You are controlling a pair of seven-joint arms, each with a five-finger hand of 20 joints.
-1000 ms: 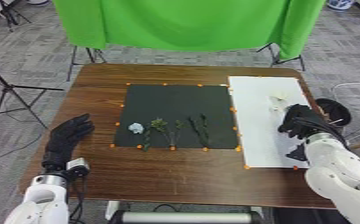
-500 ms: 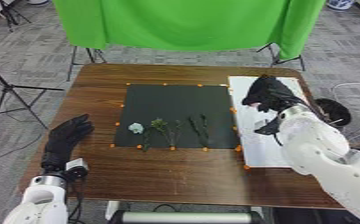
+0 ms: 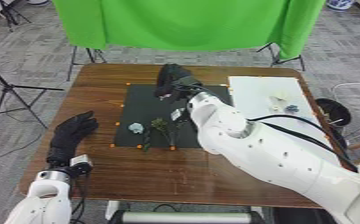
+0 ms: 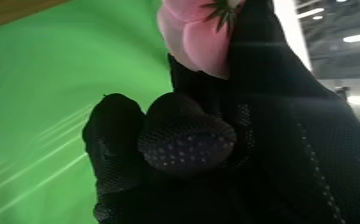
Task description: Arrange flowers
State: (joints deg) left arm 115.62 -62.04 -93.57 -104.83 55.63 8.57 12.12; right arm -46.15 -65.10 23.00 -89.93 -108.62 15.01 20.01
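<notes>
My right hand (image 3: 171, 79) is over the far part of the black mat (image 3: 141, 102), a small pink flower (image 3: 165, 96) at its fingers. In the right wrist view, my right hand (image 4: 190, 142) has its fingers curled round the pink flower (image 4: 192, 37), whose petals and green base stick out. On the mat's near part lie a pale blue flower (image 3: 136, 128), a green sprig (image 3: 160, 123) and a leafy stem (image 3: 146, 139). The right forearm covers part of the mat. My left hand (image 3: 72, 131) hovers, fingers relaxed, over the table's left side.
A white sheet (image 3: 256, 92) on the right holds a whitish flower (image 3: 278, 102) and a blue-grey flower (image 3: 292, 108). Orange markers edge the mat. A black bin (image 3: 334, 111) stands beyond the right table edge. A green cloth (image 3: 194, 25) hangs behind the table.
My right hand has swung from the white sheet leftward to above the black mat's far part, bringing the pink flower. The blue-grey flower on the sheet is now uncovered.
</notes>
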